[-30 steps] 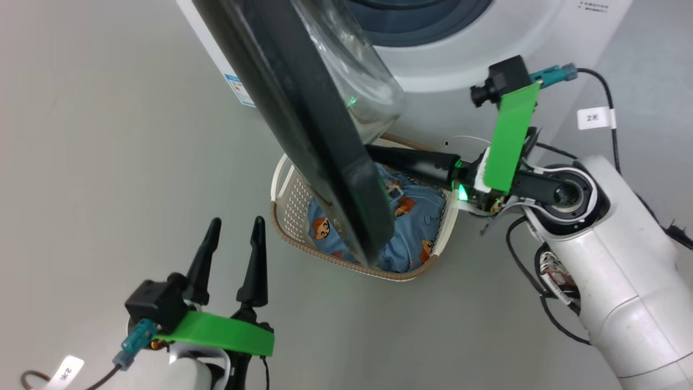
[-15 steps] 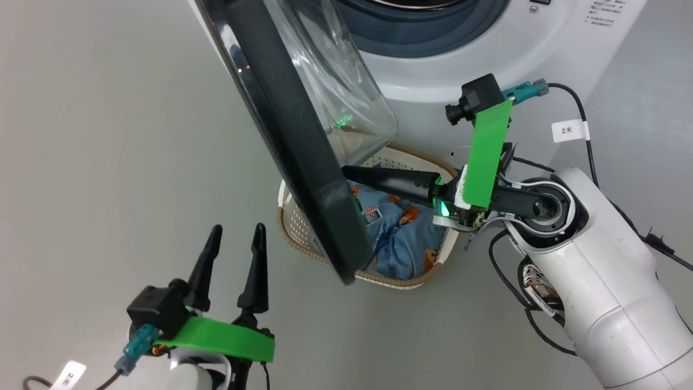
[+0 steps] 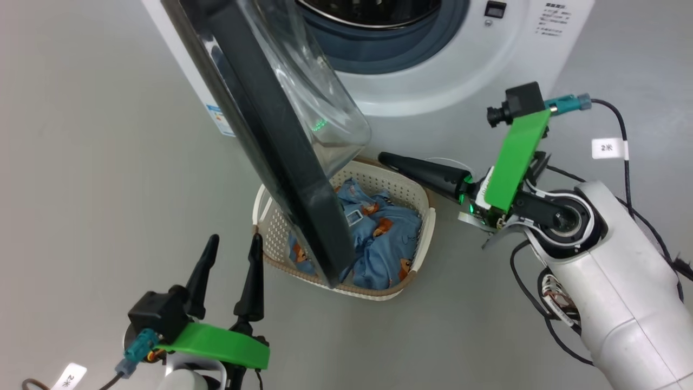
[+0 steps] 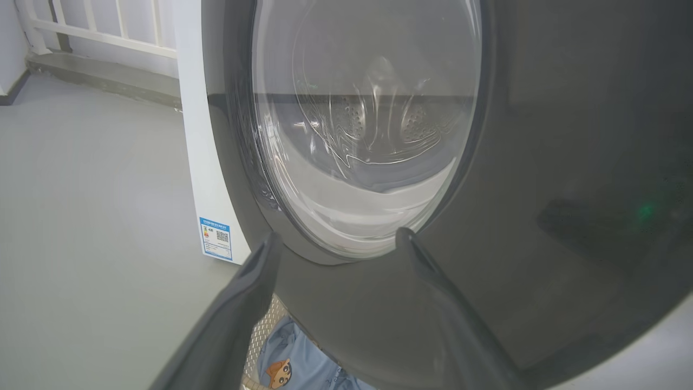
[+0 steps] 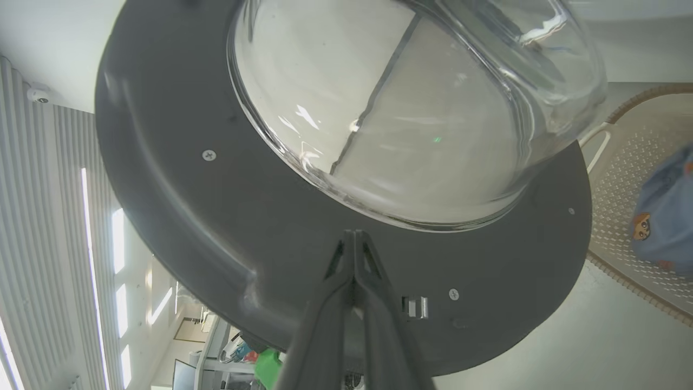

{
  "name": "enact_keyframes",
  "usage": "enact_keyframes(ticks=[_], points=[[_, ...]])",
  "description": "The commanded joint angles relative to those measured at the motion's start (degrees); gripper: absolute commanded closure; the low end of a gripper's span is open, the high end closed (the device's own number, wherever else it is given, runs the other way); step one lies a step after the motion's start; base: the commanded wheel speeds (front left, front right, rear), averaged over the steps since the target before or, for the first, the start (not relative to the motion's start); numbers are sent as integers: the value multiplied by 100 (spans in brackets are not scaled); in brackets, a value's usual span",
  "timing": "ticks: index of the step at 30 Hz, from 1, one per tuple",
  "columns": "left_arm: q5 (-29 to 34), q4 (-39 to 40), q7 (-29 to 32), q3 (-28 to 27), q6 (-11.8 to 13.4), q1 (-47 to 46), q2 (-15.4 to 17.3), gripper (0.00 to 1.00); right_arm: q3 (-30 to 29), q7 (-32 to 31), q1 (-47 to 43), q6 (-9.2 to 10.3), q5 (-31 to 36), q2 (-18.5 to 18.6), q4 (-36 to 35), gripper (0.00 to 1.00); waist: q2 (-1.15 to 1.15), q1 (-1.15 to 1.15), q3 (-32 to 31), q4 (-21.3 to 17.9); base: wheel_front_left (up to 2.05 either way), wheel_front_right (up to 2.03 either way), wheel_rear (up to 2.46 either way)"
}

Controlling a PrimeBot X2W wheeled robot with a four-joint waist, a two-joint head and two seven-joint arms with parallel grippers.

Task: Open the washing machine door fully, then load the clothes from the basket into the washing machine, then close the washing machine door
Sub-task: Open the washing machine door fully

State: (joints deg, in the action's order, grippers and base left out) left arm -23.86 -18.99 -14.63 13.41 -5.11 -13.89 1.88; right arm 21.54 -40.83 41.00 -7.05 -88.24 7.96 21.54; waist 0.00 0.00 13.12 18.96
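door [image 3: 287, 179] wide open. I'd draw the closed, empty right fingers [image 3: 422, 170] back from its inner rim, avoiding the glass; left fingers [image 3: 252, 271] spread, idle.

White arm shells [image 3: 622, 303], green camera brackets [image 3: 514, 157], black looping cables [image 3: 628, 179], teal plugs [image 3: 568, 102], dark tapered pincer fingers [image 3: 422, 170]

Plain grey floor [image 3: 81, 135], smooth, evenly lit. Along the far wall, white railing bars [image 4: 97, 32] above a low grey ledge [image 4: 103, 78]; dark skirting [image 4: 11, 92] at the corner. Elsewhere, white ribbed wall panels [image 5: 48, 244] with bright vertical strips of light [image 5: 116, 238], a small white dome camera [image 5: 37, 95] up high.
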Motion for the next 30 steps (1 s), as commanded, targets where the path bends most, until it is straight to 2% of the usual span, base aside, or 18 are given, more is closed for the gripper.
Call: enact_keyframes(ticks=[1,2,3,4,5,6,7,18,30], points=[[106,49,-37,-234,-51,-18,99,0,14,129,-119,-44,145,-5,-182,75,0,0,-118,-134,0,0,0],[132,26,-37,-270,-62,-9,99,0,8,217,-170,-44,180,27,-181,58,0,0,-151,-176,0,0,0],[154,6,-37,-308,-73,3,99,0,-3,307,-219,-44,208,61,-186,54,0,0,-185,-216,0,0,0],[183,-13,-37,-342,-85,17,99,0,-6,399,-268,-44,253,110,-192,27,0,0,-221,-255,0,0,0],[214,-30,-37,-383,-96,34,99,0,-7,500,-319,-44,300,160,-195,5,0,0,-257,-294,0,0,0],[214,-30,-37,-383,-96,34,99,0,-7,500,-319,-44,300,160,-195,5,0,0,-257,-294,0,0,0],[241,-44,-37,-428,-107,55,99,0,-23,600,-375,-44,317,197,-186,0,0,0,-292,-334,0,0,0],[479,-86,-37,-925,-197,307,99,0,-79,1665,-921,-44,532,683,-126,0,0,0,-581,-756,0,0,0],[608,11,-37,-1332,-231,547,129,0,184,3324,-1948,-44,892,1308,-481,0,0,0,-734,-1092,0,0,0]])
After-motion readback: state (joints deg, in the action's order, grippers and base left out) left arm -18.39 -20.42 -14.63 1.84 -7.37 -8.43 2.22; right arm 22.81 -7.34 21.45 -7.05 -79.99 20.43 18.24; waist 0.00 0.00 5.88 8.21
